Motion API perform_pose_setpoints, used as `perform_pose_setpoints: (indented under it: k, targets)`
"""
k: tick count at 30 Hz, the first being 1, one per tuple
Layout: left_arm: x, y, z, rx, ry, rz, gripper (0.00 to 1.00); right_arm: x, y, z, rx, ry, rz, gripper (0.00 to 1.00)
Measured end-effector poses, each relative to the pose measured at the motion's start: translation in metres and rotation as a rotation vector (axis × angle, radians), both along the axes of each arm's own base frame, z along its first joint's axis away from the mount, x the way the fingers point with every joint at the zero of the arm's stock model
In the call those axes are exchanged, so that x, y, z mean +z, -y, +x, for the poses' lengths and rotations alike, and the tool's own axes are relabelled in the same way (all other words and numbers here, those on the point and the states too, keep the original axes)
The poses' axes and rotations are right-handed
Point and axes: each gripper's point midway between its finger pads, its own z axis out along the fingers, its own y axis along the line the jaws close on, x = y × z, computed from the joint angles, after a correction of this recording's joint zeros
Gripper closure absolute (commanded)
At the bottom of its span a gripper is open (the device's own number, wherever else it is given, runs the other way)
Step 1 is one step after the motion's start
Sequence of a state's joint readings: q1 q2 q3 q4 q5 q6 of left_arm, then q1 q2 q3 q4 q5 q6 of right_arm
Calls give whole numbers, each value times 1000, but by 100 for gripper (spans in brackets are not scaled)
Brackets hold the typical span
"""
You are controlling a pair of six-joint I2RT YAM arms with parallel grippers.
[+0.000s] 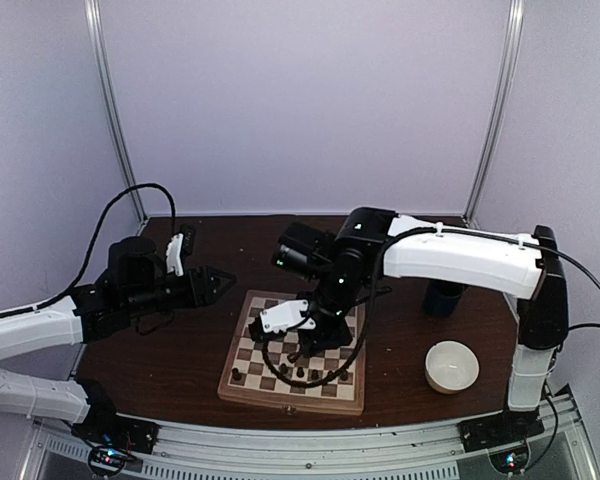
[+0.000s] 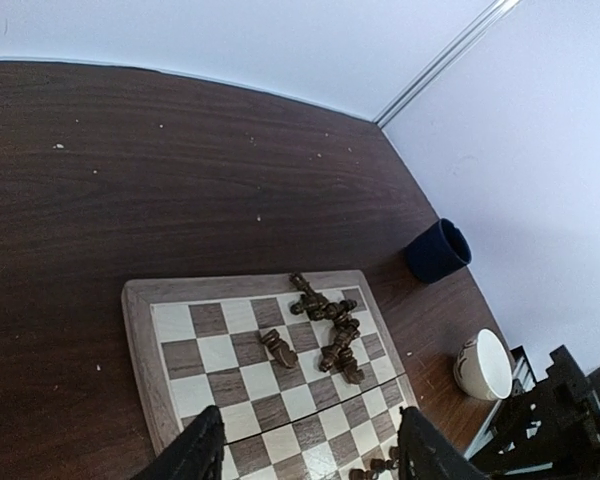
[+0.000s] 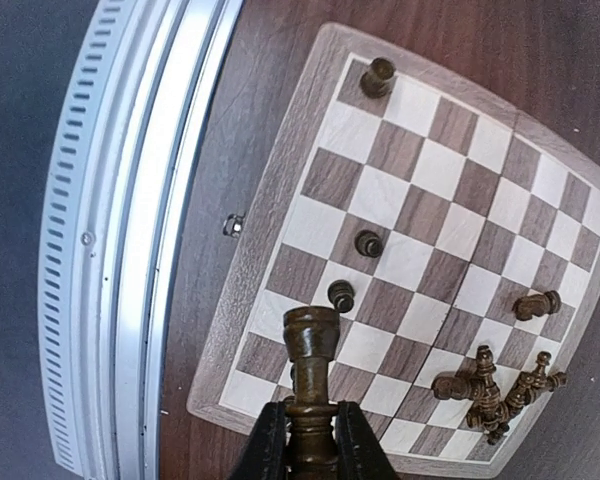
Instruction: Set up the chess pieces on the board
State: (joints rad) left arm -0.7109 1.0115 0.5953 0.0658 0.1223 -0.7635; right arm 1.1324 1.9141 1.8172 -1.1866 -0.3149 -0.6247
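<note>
— Looking at our right claw (image 3: 311, 445): what are we pinching?
— One dark chess piece (image 3: 312, 350), upright, over the near rows of the board (image 3: 420, 170).
— And our left claw (image 2: 310, 462)?
— Spread, nothing between its fingers, beside the board's far left corner.
— Other pieces?
— We see a few standing pieces (image 3: 369, 243) on squares and a heap (image 3: 490, 392) lying toppled. The board rests on the counter (image 2: 180, 180).

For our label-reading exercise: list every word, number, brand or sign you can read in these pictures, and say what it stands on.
None. No readable writing shows on the board, the chess pieces, the white bowl or the dark cup.
</note>
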Motion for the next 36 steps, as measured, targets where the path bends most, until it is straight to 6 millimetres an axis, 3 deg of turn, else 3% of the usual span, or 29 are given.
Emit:
perform_pose_setpoints:
  k: [5, 18, 24, 36]
  targets:
    - [-7, -6, -2, 14, -15, 32, 40, -27, -8, -13, 86, 73, -128, 90]
    - [-24, -11, -6, 17, -46, 64, 40, -61, -32, -31, 213, 195, -290, 90]
    - [-30, -12, -8, 16, -56, 73, 39, -74, -30, -26, 220, 232, -355, 90]
    - [-39, -8, -8, 1, -78, 83, 39, -80, -31, -13, 208, 296, -398, 89]
